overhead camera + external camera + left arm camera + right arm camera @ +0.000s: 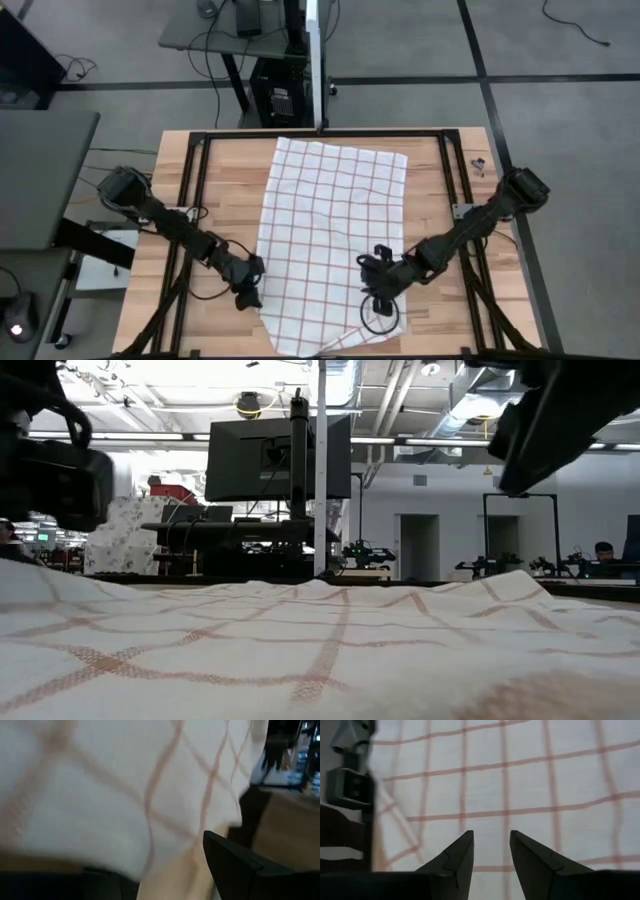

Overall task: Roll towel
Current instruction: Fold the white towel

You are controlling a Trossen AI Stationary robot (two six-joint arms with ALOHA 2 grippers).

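Left tool: I've got my left tool [247, 296] low at the towel's left edge, near the front of the worktop [215, 180]; one dark finger [240, 865] shows against the cloth, and I can't tell how far it's open or whether it's gripping.

Towel: the towel [335, 225] lies spread flat down the middle of the worktop, its front end slightly rumpled.

Right tool: my right tool [490, 851] hovers over the towel's front right part, fingers parted a little, nothing between them.
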